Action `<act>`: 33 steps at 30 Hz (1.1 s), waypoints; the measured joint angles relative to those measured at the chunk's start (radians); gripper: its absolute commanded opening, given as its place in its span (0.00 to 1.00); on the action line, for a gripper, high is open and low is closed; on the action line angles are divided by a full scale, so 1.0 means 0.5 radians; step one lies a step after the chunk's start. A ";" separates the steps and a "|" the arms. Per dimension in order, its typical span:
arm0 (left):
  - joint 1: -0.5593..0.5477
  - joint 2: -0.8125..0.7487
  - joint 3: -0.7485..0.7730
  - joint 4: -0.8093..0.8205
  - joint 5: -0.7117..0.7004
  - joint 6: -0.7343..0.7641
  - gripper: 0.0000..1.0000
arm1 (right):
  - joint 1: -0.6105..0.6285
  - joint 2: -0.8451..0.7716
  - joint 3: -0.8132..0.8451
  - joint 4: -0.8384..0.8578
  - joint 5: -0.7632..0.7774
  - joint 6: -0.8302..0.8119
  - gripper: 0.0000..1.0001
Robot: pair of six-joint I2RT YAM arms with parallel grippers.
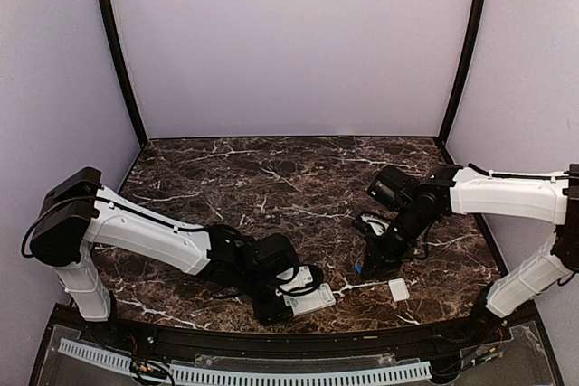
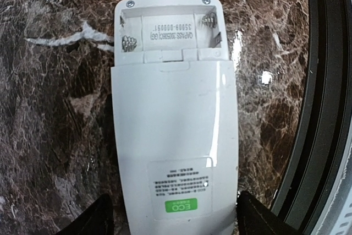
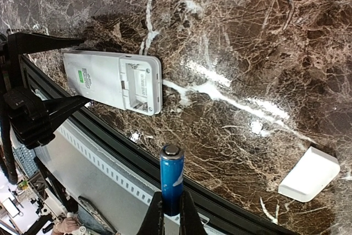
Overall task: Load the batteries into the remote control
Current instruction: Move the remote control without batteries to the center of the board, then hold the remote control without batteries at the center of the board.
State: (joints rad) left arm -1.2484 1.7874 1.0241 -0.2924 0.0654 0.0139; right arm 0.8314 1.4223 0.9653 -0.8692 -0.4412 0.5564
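Remote control (image 2: pixel 176 136), left wrist view: lies back-up on the marble surface (image 2: pixel 55 108), green label (image 2: pixel 181 206) end between the left fingers (image 2: pixel 93 221). The open battery bay (image 2: pixel 168 31) sits out ahead of the fingertips. The bay is empty, and its coil springs (image 2: pixel 127 43) are bare. The fingers stand wide, one on each long edge. A sliver of gap shows on one side, so I read this as flanking, not clamping.

Right wrist view: the right fingers (image 3: pixel 155 221) are closed on one battery (image 3: pixel 171 174). They pinch its lower end, with the metal tip pointing away from them. The remote lies ahead and left of these fingers, bay end nearest. A white cover piece (image 3: pixel 308 174) lies on the surface off to their right, well apart.

Top view: the remote is at the near edge under the left arm. The right fingers are near it, on their own side. The battery shows only as a blue fleck (image 1: pixel 359 268).

Handling, my judgement:
- **Remote:** light, stiff, hollow plastic, and probably slick on the polished stone. It will likely skate when a cell is pushed against a spring. Best held across the long edges at the label end, clear of the bay.
- **Battery:** hard, smooth and round, with little weight. An end pinch lets it pivot, and a hold nearer mid-length would steady it but crowd the bay walls.
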 measured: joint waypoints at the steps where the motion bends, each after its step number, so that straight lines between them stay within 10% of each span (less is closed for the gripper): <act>1: -0.003 0.000 -0.011 0.019 -0.002 0.002 0.80 | 0.003 -0.005 0.002 -0.002 0.003 0.008 0.00; 33: -0.037 -0.190 -0.492 0.695 0.037 0.192 0.73 | 0.198 0.722 0.517 -0.234 -0.243 0.038 0.00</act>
State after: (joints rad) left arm -1.2671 1.6924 0.7780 0.0551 0.0837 0.1097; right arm 0.9306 1.7832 1.2236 -0.9863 -0.5629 0.5755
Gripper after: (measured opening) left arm 0.775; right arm 0.046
